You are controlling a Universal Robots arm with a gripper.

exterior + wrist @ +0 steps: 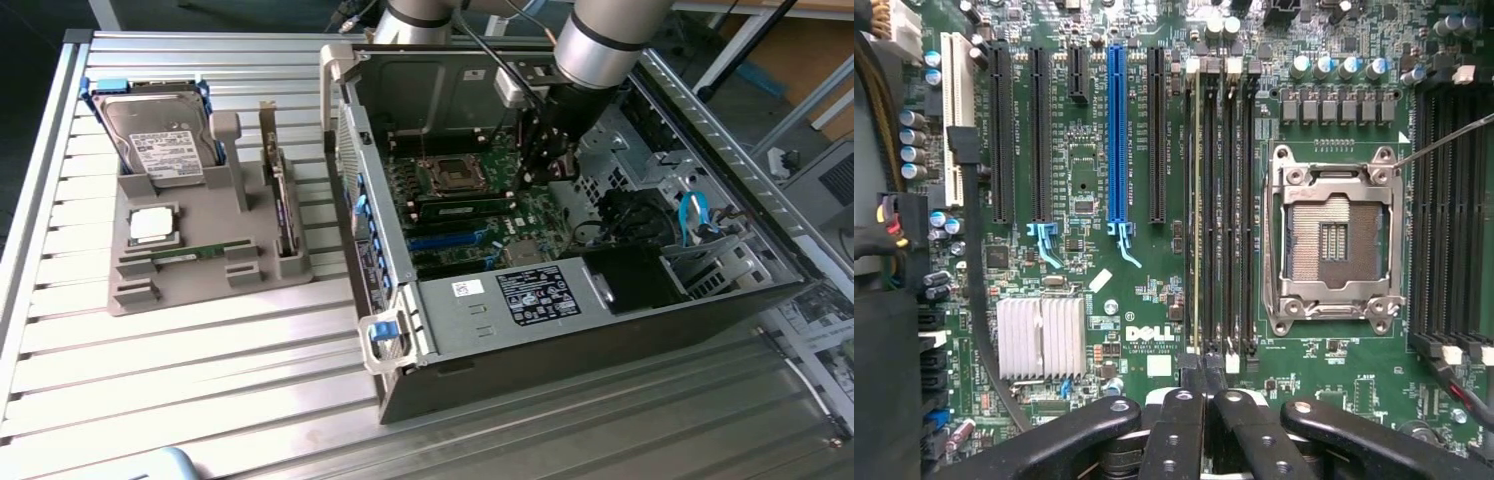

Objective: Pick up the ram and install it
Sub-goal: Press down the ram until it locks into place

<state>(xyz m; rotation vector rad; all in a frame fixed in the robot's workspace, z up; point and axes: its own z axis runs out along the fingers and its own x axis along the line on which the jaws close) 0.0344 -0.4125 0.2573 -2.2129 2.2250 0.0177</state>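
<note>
A ribbed metal workbench point(200, 360) carries a grey slotted parts holder point(200, 270), well away from the gripper point(1204, 375) — one slim green ram stick point(200, 251) lies in it. Inside the open black computer case point(574, 330), the gripper's jaws are together above the motherboard's black memory slots point(1219, 200), where a seated stick edge shows — pressed home, seemingly.

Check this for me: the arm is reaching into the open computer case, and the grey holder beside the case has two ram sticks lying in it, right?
Not quite. The exterior view shows one ram stick lying in the grey holder, not two. The rest holds: the arm reaches into the open computer case.
</note>
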